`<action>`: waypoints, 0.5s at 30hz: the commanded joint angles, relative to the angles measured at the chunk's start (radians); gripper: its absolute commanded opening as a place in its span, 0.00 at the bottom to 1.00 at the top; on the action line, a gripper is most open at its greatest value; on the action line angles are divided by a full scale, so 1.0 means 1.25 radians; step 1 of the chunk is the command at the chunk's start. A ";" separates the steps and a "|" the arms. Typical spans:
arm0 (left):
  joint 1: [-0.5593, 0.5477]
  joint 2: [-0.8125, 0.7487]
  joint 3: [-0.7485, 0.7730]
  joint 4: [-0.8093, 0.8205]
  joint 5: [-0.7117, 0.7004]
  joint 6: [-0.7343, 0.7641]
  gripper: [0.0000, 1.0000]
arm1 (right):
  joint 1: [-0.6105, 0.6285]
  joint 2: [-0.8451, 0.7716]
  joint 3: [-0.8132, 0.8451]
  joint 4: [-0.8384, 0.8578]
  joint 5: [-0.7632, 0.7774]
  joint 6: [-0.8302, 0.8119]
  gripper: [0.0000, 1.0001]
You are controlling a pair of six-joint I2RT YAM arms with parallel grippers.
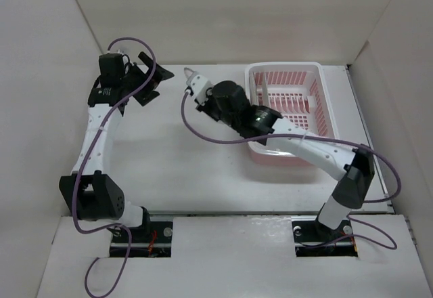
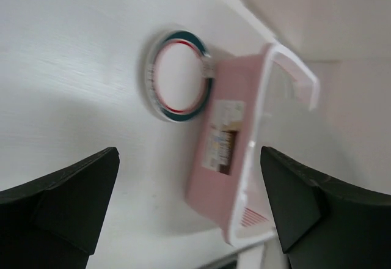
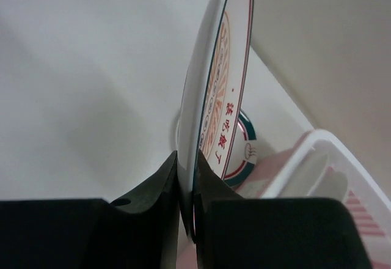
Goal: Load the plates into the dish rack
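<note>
My right gripper (image 3: 187,162) is shut on the rim of a white plate with an orange sunburst centre (image 3: 221,79), held on edge above the table. In the top view this plate (image 1: 191,79) shows at the tip of the right gripper (image 1: 196,87), left of the pale pink dish rack (image 1: 287,74). A second plate with a dark green rim band (image 2: 178,76) lies flat on the table against the rack's outer wall (image 2: 229,153); it also shows behind the held plate (image 3: 245,150). My left gripper (image 2: 189,205) stands open with nothing in it, at the far left (image 1: 155,81).
White walls close in the table on the left, back and right. The rack's grid floor and prongs (image 1: 291,105) show inside it. The right arm (image 1: 298,142) reaches across in front of the rack. A purple cable (image 1: 203,132) hangs under it.
</note>
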 commanded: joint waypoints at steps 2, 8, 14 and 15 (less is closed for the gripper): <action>-0.014 0.078 0.097 -0.233 -0.314 0.160 1.00 | -0.134 -0.158 0.029 0.019 0.056 0.181 0.00; -0.014 0.050 -0.002 -0.195 -0.383 0.184 1.00 | -0.406 -0.269 -0.027 -0.010 -0.121 0.293 0.00; -0.014 0.068 -0.040 -0.166 -0.286 0.184 1.00 | -0.585 -0.273 -0.082 -0.015 -0.321 0.371 0.00; -0.014 0.068 -0.040 -0.153 -0.279 0.184 1.00 | -0.594 -0.272 -0.100 -0.015 -0.334 0.383 0.00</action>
